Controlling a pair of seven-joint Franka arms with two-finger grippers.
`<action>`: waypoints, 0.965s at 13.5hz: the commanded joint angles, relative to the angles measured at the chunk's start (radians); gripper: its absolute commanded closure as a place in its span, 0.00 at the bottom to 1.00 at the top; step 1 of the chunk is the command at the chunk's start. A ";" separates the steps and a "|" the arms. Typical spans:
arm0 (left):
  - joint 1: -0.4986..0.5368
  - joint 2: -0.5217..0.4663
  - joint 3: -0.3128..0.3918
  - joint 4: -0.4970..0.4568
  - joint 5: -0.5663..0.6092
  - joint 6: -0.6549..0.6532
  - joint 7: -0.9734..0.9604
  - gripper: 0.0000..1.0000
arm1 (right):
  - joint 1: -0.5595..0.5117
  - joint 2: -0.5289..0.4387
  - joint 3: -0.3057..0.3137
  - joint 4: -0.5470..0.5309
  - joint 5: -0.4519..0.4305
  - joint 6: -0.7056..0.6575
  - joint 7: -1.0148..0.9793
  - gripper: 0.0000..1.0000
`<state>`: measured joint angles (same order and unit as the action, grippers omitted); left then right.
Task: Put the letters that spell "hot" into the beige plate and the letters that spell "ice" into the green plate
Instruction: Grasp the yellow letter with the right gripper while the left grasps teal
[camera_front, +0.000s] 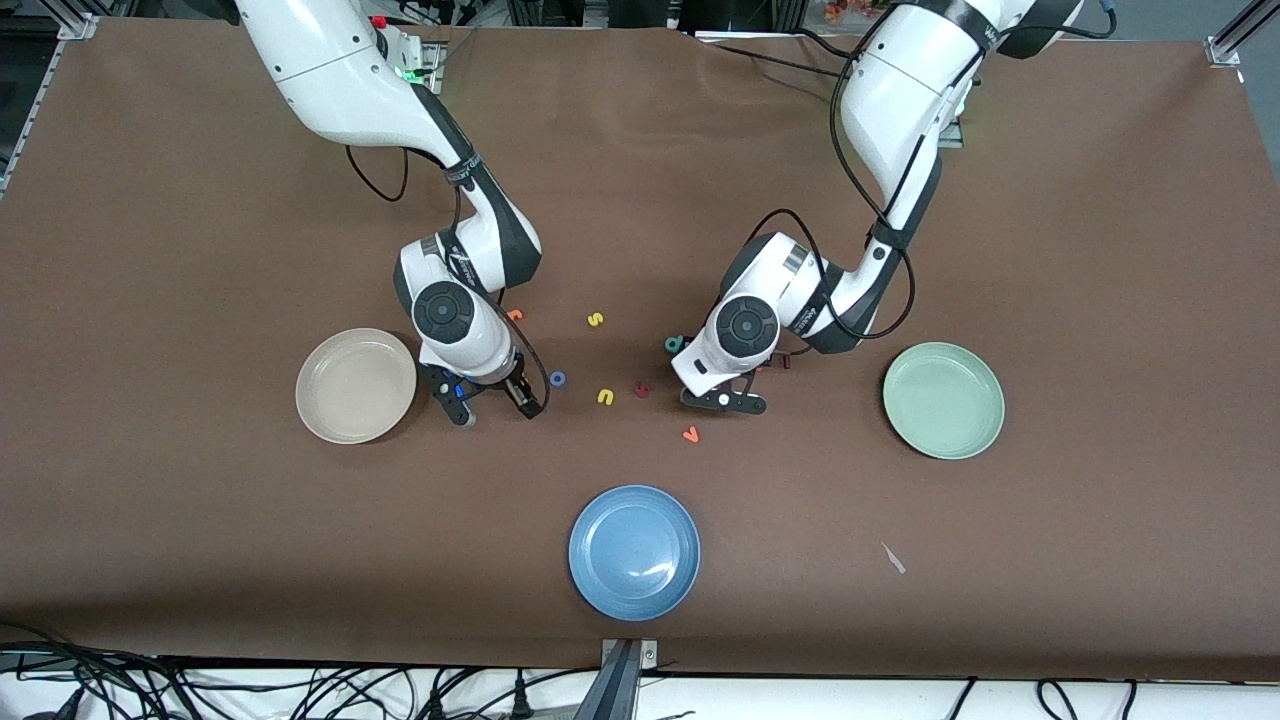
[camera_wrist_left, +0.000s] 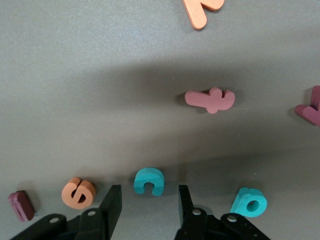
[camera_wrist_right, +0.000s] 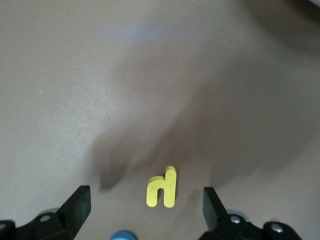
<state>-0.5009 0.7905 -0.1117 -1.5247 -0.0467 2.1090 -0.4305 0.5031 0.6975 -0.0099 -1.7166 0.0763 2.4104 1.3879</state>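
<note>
Left wrist view: my left claw (camera_wrist_left: 149, 202) stands half apart around the teal c (camera_wrist_left: 148, 181), nothing clamped. Right claw (camera_wrist_right: 146, 205), wide apart, straddles the yellow h (camera_wrist_right: 162, 188). Closing off-centre could flick either letter across the desk (camera_front: 1100, 250).

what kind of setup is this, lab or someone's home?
Most likely a robotics lab. Aluminium frame rails edge a table under a brown cover, loose cables run along its camera-side edge, and two arms work over foam letters, the left gripper and the right gripper both low.
</note>
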 joint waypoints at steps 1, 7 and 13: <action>-0.013 -0.008 0.009 -0.009 -0.018 0.022 -0.010 0.49 | -0.003 0.014 0.004 0.011 0.007 0.010 0.022 0.02; -0.010 0.004 0.012 -0.009 0.013 0.026 -0.008 0.52 | -0.001 0.020 0.004 0.009 0.005 0.012 0.020 0.28; -0.007 0.006 0.012 -0.008 0.013 0.028 -0.008 0.78 | 0.000 0.022 0.004 0.005 -0.007 0.009 0.002 0.58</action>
<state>-0.5030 0.8007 -0.1055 -1.5246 -0.0458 2.1225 -0.4313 0.5032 0.7109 -0.0095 -1.7132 0.0759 2.4175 1.3955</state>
